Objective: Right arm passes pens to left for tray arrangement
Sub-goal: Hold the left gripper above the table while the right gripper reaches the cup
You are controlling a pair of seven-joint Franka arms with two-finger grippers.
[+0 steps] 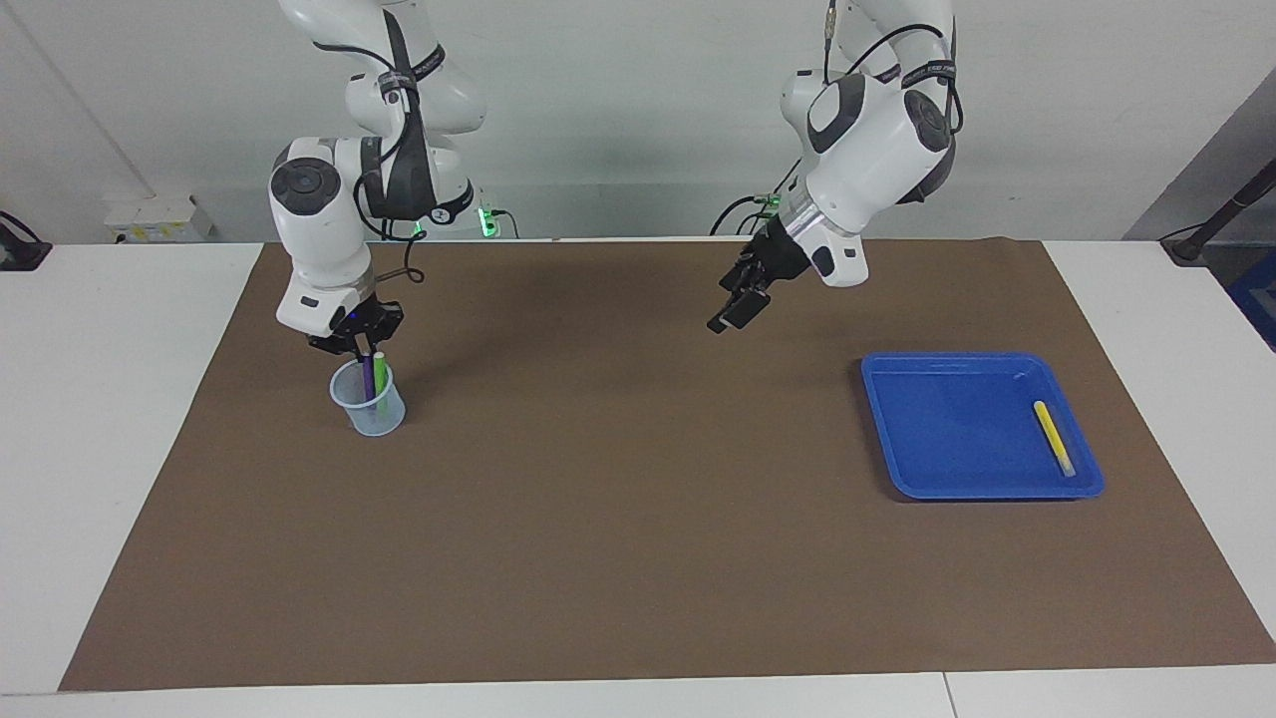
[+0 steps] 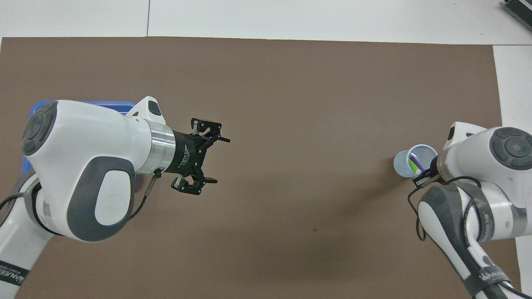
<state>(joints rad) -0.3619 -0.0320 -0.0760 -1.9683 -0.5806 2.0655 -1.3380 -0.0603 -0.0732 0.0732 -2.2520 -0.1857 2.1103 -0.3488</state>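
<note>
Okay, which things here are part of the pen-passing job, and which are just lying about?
Part of the job:
yellow pen in the blue tray
purple pen and green pen in the cup
right gripper at the cup
left gripper, open, waiting

Just lying about:
brown mat

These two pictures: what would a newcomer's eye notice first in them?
Probably the bright blue tray at the left arm's end of the table, with one yellow pen lying in it. Next, the right claw over a small clear cup that holds a purple pen and a green pen. The left claw hangs open over the brown mat.
</note>
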